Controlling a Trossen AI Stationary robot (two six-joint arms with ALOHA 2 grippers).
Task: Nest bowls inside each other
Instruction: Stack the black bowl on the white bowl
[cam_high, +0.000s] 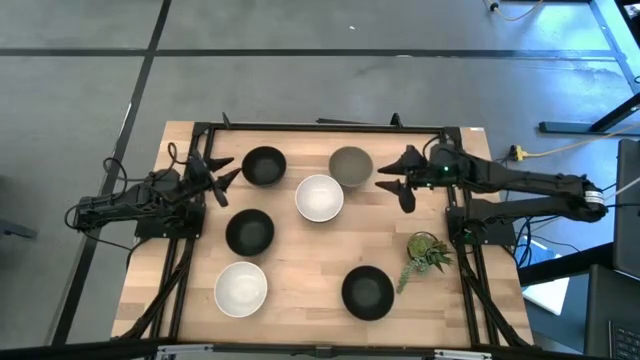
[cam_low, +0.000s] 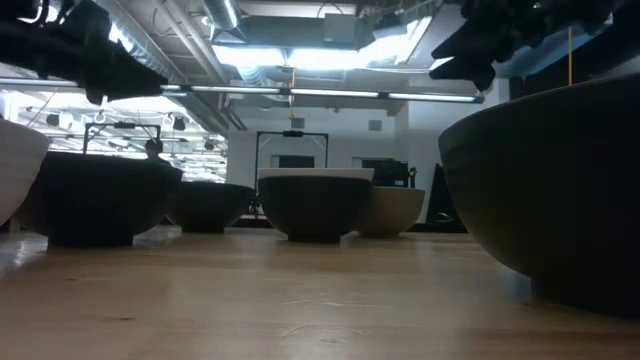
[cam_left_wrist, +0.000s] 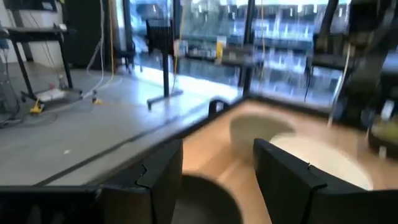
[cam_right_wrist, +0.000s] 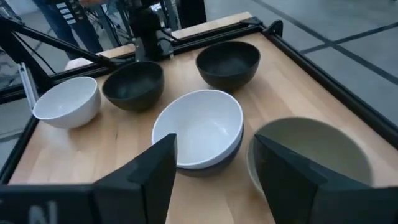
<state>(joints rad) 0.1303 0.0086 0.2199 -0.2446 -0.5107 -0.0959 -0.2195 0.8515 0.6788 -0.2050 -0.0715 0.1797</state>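
Note:
Six bowl places show on the table in the high view. A black bowl (cam_high: 264, 165) and the grey-green bowl (cam_high: 351, 166) stand at the far side. A white bowl (cam_high: 319, 198) sits between them, and the right wrist view shows this white bowl (cam_right_wrist: 198, 127) nested in a black bowl (cam_right_wrist: 211, 167). Nearer stand a black bowl (cam_high: 249, 232), a second white bowl (cam_high: 241, 288) and another black bowl (cam_high: 367, 292). My left gripper (cam_high: 222, 170) hovers open just left of the far black bowl. My right gripper (cam_high: 393, 185) hovers open just right of the grey-green bowl (cam_right_wrist: 311, 155).
A green plant sprig (cam_high: 428, 252) lies near the table's right edge, between the right arm's base and the near black bowl. A dark frame rail (cam_high: 320, 127) runs along the far edge. Bare wood (cam_high: 310, 255) shows in the middle of the table.

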